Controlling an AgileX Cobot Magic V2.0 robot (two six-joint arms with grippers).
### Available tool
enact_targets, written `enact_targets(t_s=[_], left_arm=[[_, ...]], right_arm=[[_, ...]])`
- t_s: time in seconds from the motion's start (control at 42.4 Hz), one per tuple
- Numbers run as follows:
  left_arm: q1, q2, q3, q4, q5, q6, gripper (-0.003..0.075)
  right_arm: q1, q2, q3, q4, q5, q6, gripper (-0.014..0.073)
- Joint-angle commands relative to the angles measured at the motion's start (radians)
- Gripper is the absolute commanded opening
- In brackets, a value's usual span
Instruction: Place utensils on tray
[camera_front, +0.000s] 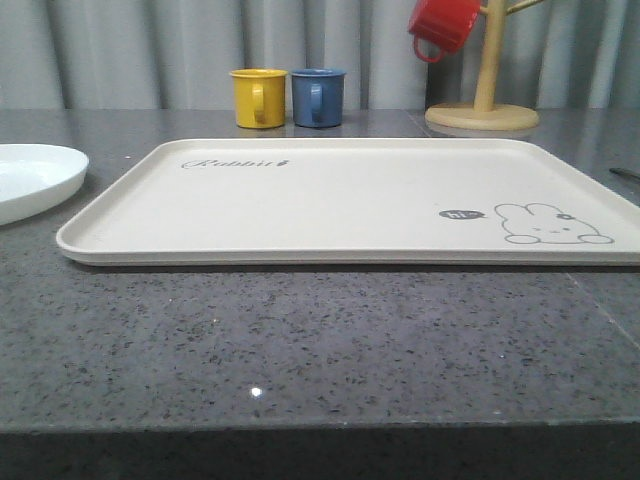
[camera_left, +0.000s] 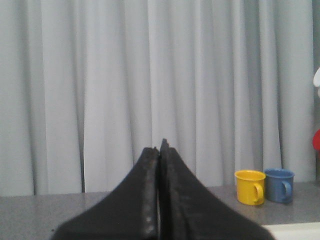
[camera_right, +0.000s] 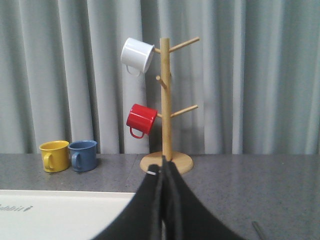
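My left claw (camera_left: 160, 150) is pressed together, with nothing between its black fingers. My right claw (camera_right: 163, 167) is pressed together too, and it holds nothing.

Past my left claw I see the gray curtain (camera_left: 125, 90) and two mugs side by side on the table (camera_left: 40, 212): a yellow mug (camera_left: 250, 187) and a blue mug (camera_left: 279, 185). A bit of the tray's corner peeks in at 5 o'clock.

Past my right claw stands a wooden mug tree (camera_right: 166, 105) with a white mug (camera_right: 136, 55) up high and a red mug (camera_right: 141, 120) lower down. The front view cuts off the top of the tree, so the white mug is not seen there. A thin dark thing lies on the table at 5 o'clock of my right claw; I cannot tell what it is.

From the front, the big cream tray (camera_front: 350, 200) lies flat in the middle of the table, with a rabbit (camera_front: 548, 224) drawn at its 4 o'clock corner. Nothing lies on it. The white plate (camera_front: 30, 178) sits on the table at 9 o'clock of the tray, just beside its rim and not touching. In front of the tray, the table is bare up to its near edge.
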Motion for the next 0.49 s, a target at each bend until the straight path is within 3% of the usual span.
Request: enact_targets(t_s=[0.0,0.165,0.471], left_arm=[[-0.007,0.082,-0.139,-0.01,0.075,-0.011,-0.002],[-0.007,0.253,-0.307,-0.01,0.301,-0.011,-0.002],[-0.007,0.421,-0.331,-0.01,0.424,-0.011,-0.002]], right_arm=[[-0.004,0.079,-0.136,-0.011,0.049,-0.003,-0.0112],[-0.004,0.231,-0.284,-0.011,0.235,-0.003,-0.0112],[-0.004,0.445,-0.323,-0.011,0.354,-0.003,-0.0112]])
